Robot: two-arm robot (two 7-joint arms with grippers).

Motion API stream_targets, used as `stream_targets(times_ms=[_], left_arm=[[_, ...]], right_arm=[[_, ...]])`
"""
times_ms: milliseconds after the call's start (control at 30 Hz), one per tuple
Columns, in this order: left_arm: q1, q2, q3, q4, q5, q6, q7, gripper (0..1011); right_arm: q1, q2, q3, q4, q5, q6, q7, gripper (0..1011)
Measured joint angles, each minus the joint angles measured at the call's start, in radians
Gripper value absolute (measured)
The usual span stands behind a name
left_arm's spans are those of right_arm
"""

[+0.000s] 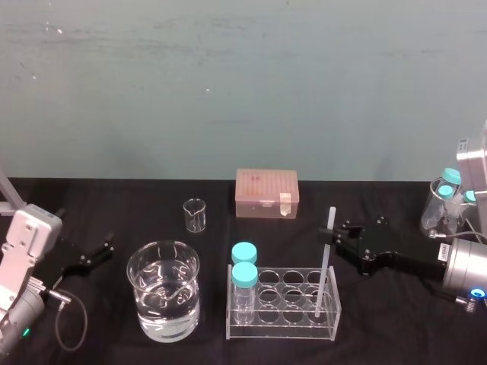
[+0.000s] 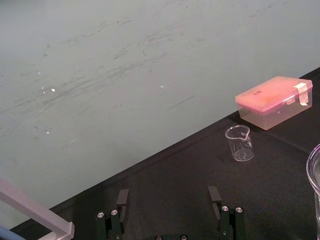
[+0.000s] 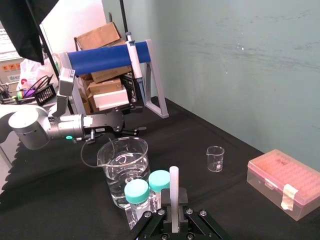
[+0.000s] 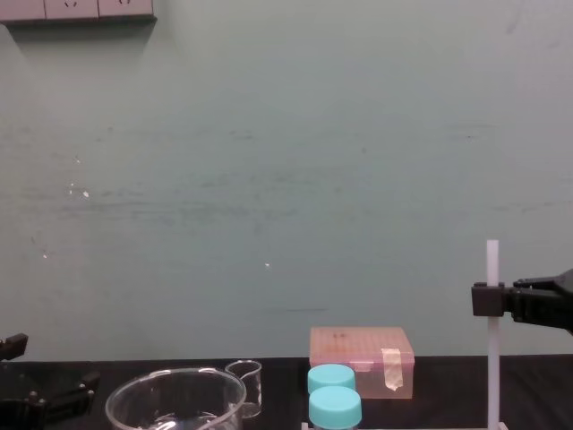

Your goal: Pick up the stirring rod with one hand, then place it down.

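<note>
One stirring rod [image 1: 325, 266], upright in the rack [image 1: 289, 328] near the tabletop's front edge, clenched by the right pincer [image 1: 332, 234]. Alongside: two blue-capped bottles [image 1: 244, 274] in the rack, one large beaker [image 1: 163, 300], one small beaker [image 1: 195, 215], one pink box [image 1: 266, 194]. At the left edge: left pincer [image 1: 101, 253], released.
</note>
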Motion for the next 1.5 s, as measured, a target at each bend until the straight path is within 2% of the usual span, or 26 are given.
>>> stream_targets(times_ms=[733,1267,1367,1500], left_arm=[[0.0,0.0,0.0,0.0,0.0,0.0,0.0,1005],[0.0,0.0,0.0,0.0,0.0,0.0,0.0,1005],[0.0,0.0,0.0,0.0,0.0,0.0,0.0,1005],[0.0,0.0,0.0,0.0,0.0,0.0,0.0,1005]], right_arm=[[-0.004,-0.019,-0.011,0.033,-0.03,-0.015,0.012,72],[-0.003,-0.024,-0.011,0.037,-0.032,-0.006,0.011,72],[-0.003,-0.024,-0.011,0.037,-0.032,-0.006,0.011,108],[-0.003,-0.023,-0.011,0.036,-0.031,-0.007,0.011,233]])
